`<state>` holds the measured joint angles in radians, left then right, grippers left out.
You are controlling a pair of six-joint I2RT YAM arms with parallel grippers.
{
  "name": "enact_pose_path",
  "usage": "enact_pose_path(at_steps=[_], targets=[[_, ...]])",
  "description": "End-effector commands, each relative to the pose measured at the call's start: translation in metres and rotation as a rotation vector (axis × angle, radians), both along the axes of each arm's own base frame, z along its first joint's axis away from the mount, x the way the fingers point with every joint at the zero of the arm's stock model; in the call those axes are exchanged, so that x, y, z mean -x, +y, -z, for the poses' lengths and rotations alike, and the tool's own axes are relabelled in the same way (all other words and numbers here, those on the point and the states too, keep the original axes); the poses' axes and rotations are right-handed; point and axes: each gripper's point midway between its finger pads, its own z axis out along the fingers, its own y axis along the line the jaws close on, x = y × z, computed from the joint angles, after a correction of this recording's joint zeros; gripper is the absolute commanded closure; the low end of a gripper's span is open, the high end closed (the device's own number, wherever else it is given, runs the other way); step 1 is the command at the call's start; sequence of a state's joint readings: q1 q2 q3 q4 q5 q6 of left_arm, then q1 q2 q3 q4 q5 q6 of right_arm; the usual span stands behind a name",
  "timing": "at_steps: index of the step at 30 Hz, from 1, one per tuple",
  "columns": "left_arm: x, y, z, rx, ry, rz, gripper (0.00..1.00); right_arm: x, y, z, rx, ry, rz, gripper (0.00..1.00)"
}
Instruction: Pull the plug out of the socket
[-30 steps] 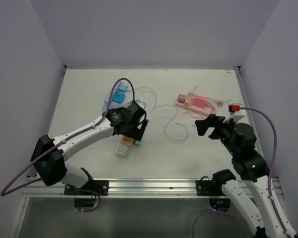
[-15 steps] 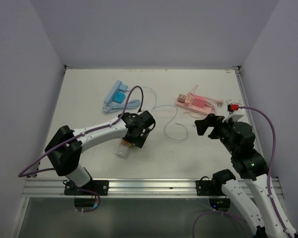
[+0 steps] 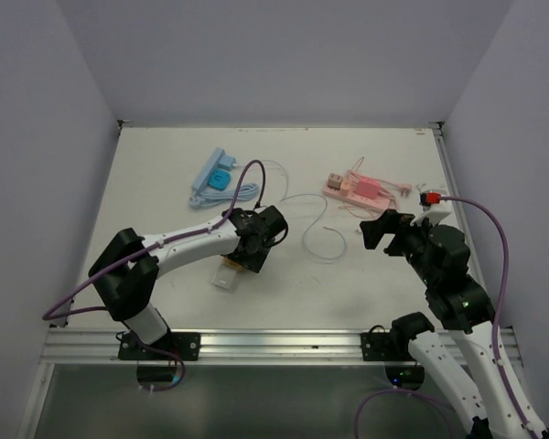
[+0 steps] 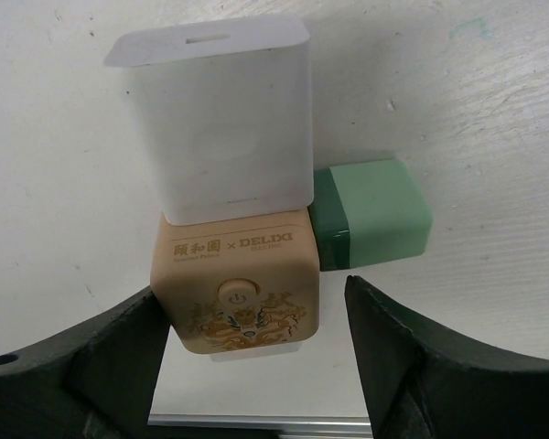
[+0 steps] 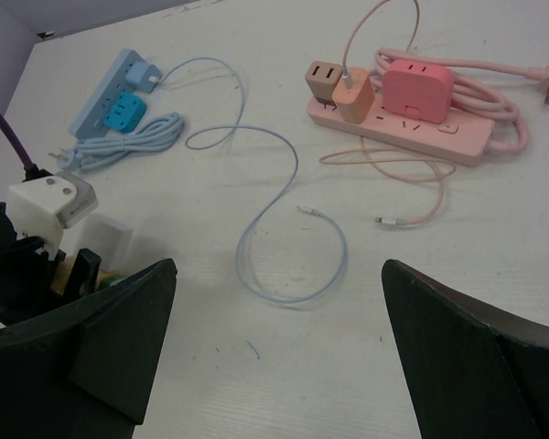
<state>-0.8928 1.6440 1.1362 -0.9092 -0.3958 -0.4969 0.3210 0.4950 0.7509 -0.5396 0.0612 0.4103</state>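
Observation:
A tan cube socket [image 4: 238,279] lies on the table with a white plug [image 4: 215,119] stuck in its far face and a green plug [image 4: 371,212] in its right side. My left gripper [image 4: 252,306] straddles the cube. Its left finger [image 4: 119,343] is against the cube's side, while a gap separates the right finger [image 4: 393,338] from it. From above, the left gripper [image 3: 253,245] covers most of the cube, and the white plug [image 3: 226,277] pokes out toward the near edge. My right gripper [image 3: 377,233] hovers open over bare table at the right.
A pink power strip [image 3: 357,189] with plugs and coiled cord lies at the back right. At the back left is a blue power strip [image 3: 210,174]. A thin pale-blue cable [image 5: 284,183] loops across the middle of the table.
My left arm has swung in and brought the gripper down over the cube socket, and its jaws have narrowed around it. The right arm has stayed still.

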Motion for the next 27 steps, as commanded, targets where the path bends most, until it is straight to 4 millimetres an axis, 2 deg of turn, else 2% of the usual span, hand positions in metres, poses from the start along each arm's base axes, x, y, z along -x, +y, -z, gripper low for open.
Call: enact_pose_path(at_steps=[1, 13, 24, 27], targets=[[-0.001, 0.001, -0.002, -0.005, -0.021, -0.017, 0.22, 0.001, -0.002, 0.0, 0.016, -0.006, 0.004, 0.01], [-0.001, 0.003, 0.005, -0.015, -0.024, -0.031, 0.32, 0.001, -0.002, 0.002, 0.018, -0.003, 0.005, 0.01], [0.002, 0.005, 0.012, -0.013, -0.012, -0.032, 0.32, 0.0, -0.002, 0.003, 0.018, -0.002, 0.003, 0.01], [0.0, 0.004, 0.008, -0.003, -0.03, -0.035, 0.4, 0.0, -0.001, 0.002, 0.014, -0.004, -0.001, 0.01]])
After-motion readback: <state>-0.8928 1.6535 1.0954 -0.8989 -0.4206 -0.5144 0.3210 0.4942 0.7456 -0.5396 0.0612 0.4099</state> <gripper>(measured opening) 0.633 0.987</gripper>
